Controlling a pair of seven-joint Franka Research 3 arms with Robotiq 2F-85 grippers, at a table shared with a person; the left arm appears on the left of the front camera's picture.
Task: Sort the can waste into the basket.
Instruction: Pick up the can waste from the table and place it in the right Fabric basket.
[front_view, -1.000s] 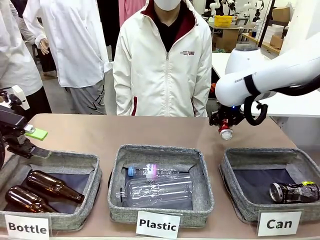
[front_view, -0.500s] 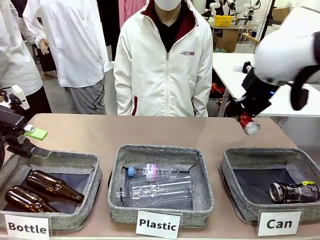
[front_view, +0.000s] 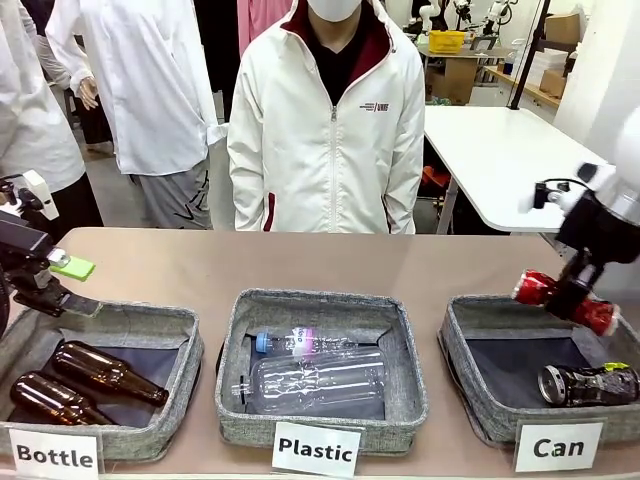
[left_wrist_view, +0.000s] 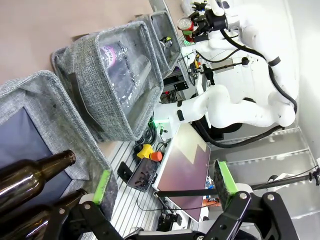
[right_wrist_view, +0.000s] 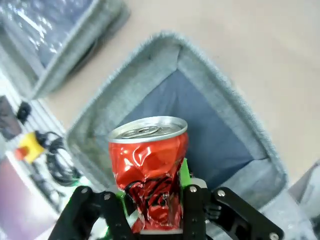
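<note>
The red can (front_view: 565, 299) is held crosswise in the right gripper (front_view: 572, 297), above the far part of the "Can" basket (front_view: 470, 352). In the right wrist view the green-padded fingers (right_wrist_view: 183, 172) are closed against the dented body of the can (right_wrist_view: 149, 172), its silver top turned toward the camera and the basket's (right_wrist_view: 235, 107) dark base seen beneath it — the can is clear of the fabric walls. The black can (front_view: 588, 383) lies on its side in the near right corner of the same basket.

The left gripper (front_view: 55, 285) is parked at the far rim of the "Bottle" basket (front_view: 150, 322), where two brown glass bottles (front_view: 85, 383) lie side by side. In the left wrist view its fingers (left_wrist_view: 225, 178) are spread wide — nothing is held between them.

Clear plastic bottles (front_view: 315, 375) fill the middle "Plastic" basket (front_view: 240, 320). A person in a white jacket (front_view: 325, 120) is seen standing at the far side of the table (front_view: 190, 265).
</note>
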